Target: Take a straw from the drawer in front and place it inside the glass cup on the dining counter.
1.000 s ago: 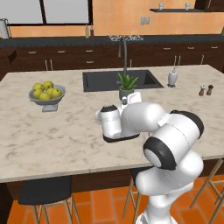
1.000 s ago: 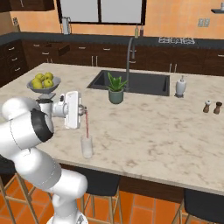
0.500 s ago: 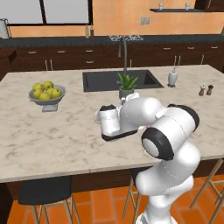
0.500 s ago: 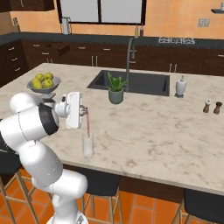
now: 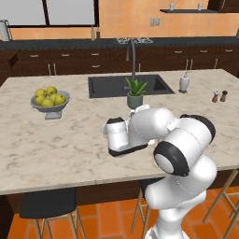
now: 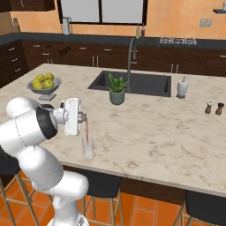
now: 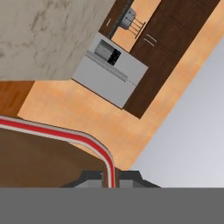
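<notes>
- Pink-red and thread-thin, the straw [image 6: 87, 132] is pinched between the two dark finger tips of the gripper [image 7: 112, 180], whose jaws are pressed together on it near its bent end.
- In the hand view the straw [image 7: 65, 136] rises from between the tips, curves over and runs off to the left edge; the bend sits just past the grip.
- From the right base view the straw's long axis hangs close to upright, lower end pointing down into the glass cup [image 6: 88, 149], upper end at the gripper [image 6: 84, 117].
- The cup stands near the front edge of the dining counter [image 6: 150, 132], directly below the hand; the straw's lower tip seems to be inside its mouth, though how deep is hard to tell.
- The straw looks very light, slim and a little flexible, so a hold near the bend leaves the long part free to sway; easing it down straight should avoid catching the rim.
- The tumbler looks light, smooth and easy to tip.
</notes>
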